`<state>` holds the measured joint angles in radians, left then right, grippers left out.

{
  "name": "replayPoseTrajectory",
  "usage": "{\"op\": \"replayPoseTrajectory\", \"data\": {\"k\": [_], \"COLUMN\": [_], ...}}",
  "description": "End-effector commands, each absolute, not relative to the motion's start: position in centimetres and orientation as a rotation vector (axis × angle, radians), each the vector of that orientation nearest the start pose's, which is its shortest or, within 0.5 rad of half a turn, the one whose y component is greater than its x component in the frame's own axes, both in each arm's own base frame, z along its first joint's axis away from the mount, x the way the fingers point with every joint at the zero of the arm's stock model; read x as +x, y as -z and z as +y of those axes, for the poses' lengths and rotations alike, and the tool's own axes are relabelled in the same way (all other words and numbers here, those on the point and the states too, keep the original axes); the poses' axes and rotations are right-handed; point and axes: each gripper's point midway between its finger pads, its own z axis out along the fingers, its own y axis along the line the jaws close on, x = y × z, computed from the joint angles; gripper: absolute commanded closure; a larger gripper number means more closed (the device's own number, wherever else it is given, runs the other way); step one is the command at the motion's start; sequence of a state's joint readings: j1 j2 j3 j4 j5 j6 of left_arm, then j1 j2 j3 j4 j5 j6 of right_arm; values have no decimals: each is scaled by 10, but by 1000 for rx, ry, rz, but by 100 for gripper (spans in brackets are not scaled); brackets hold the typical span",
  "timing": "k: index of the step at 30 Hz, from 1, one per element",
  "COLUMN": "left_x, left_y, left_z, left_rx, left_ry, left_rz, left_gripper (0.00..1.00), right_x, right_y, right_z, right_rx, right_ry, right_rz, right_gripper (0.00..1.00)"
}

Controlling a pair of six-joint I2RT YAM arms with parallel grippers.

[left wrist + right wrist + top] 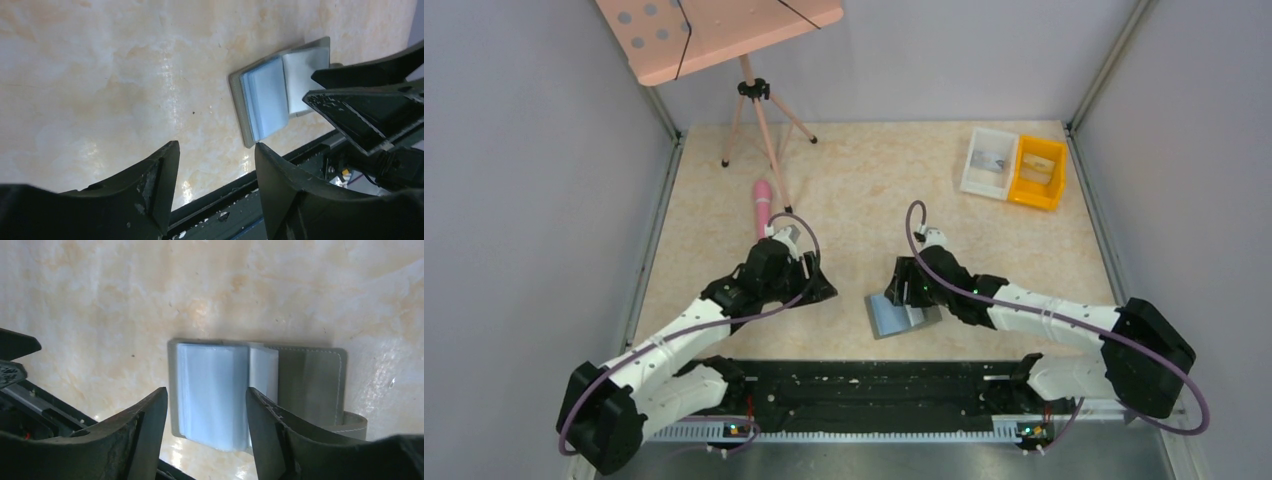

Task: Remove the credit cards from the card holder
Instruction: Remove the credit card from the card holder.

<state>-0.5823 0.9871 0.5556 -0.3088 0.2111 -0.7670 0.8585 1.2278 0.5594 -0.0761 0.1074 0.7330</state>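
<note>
The card holder (898, 315) lies open on the table near the front edge, with its pale blue-grey inner panels up. In the right wrist view the panels (212, 390) are on the left and the dark-grey cover (310, 385) lies flat on the right. I cannot tell separate cards from the panels. My right gripper (206, 392) is open and hovers just over the blue panel, one finger on each side of it, holding nothing. My left gripper (215, 150) is open and empty, just left of the holder (267, 97). Both also show in the top view, right (904, 290) and left (824, 290).
A white bin (987, 162) and a yellow bin (1038, 172) stand at the back right. A pink tripod (759, 110) stands at the back left, with a pink cylinder (762, 205) lying near it. A black rail (874, 385) runs along the front edge.
</note>
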Motion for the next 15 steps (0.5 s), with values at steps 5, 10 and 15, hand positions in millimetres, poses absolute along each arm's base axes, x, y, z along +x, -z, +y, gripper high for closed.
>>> {"op": "replayPoseTrajectory", "data": {"k": [5,10,15], "left_x": [225,225,220], "left_y": [-158,-185,-199], "left_z": [-165,-142,-133], "left_rx": [-215,-267,-293], "left_ry": [658,626,640], "left_rz": [2230,2082,2006], "left_gripper": [35,34,32], "right_x": [210,208,207], "right_y": [-87,-65,-41], "right_z": [264,273,274], "right_rx": [-132,-155,-195], "right_ry": [-425,-353,-231], "right_rz": [2397,2430,2468], "right_gripper": [33,32,29]}}
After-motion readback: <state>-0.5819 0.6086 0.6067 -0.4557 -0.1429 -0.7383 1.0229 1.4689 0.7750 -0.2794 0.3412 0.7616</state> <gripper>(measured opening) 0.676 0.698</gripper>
